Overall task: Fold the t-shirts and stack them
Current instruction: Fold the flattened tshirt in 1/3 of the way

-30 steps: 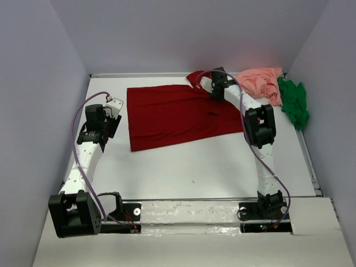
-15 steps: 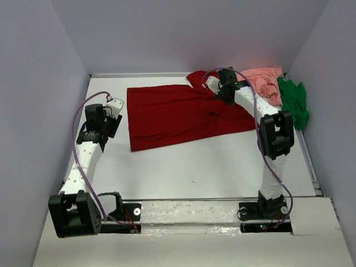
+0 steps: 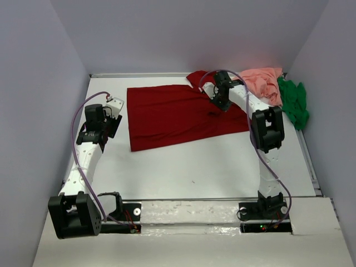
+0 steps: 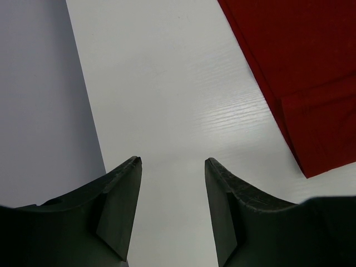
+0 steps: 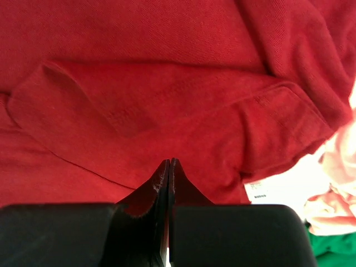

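Observation:
The dark red t-shirt (image 3: 178, 114) lies spread flat in the middle of the table, its right sleeve bunched near the back. My right gripper (image 3: 218, 101) is just above the shirt's upper right part. In the right wrist view its jaws (image 5: 168, 162) are pressed together with nothing between them, just above the red cloth (image 5: 167, 111). The salmon pink t-shirt (image 3: 261, 83) lies crumpled at the back right, and the bright green t-shirt (image 3: 295, 103) lies beside it against the right wall. My left gripper (image 4: 172, 167) hangs open over bare table left of the red shirt (image 4: 306, 67), holding nothing.
Walls close in the table on the left, back and right. A white label (image 5: 258, 192) of the red shirt shows near the pink cloth (image 5: 339, 189). Both arm bases stand at the near edge.
The right gripper closed and shifted from the bunched sleeve at the back to just above the shirt's right part. The left arm has not moved.

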Controlling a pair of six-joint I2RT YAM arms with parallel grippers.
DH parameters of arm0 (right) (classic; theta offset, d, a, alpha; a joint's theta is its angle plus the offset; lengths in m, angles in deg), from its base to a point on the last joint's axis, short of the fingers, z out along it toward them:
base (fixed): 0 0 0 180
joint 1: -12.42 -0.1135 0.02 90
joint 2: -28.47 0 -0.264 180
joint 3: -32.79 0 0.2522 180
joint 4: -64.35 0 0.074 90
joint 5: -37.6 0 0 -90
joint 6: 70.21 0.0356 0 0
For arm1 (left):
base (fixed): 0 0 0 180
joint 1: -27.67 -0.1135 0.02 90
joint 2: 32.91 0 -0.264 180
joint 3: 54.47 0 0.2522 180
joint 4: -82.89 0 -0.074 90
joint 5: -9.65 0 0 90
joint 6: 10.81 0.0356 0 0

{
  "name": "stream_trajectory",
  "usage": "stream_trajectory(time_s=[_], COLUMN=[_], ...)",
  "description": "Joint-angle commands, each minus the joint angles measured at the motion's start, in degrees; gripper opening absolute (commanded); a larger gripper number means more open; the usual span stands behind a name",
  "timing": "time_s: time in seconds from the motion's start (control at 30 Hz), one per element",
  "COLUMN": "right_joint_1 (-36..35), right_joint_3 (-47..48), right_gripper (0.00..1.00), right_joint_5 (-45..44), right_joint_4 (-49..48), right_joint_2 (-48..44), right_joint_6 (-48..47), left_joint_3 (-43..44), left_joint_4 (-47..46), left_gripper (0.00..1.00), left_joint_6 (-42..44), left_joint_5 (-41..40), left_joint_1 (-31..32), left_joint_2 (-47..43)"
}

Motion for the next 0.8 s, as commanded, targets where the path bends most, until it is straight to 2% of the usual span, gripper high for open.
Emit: stream_trajectory(time_s=[0.0, 0.4, 0.77], right_joint_1=[0.3, 0.3, 0.3], right_joint_3=[4.7, 9.5, 5.7], right_gripper=[0.00, 0.00, 0.00], right_joint_5=[3.3, 5.7, 6.3], right_joint_4=[2.4, 6.0, 6.3], right_joint_2=[0.9, 4.8, 3.4], right_joint_6=[2.3, 3.4, 3.9], left_joint_3=[1.9, 1.2, 1.5], left_joint_4=[-0.5, -0.9, -1.2], left_gripper=[0.61, 0.61, 0.61], left_joint_6=[-0.4, -0.2, -0.3], left_joint_5=[0.7, 0.7, 1.0], left_joint_1=[0.3, 0.3, 0.3], left_joint_2=[-0.9, -0.9, 0.0])
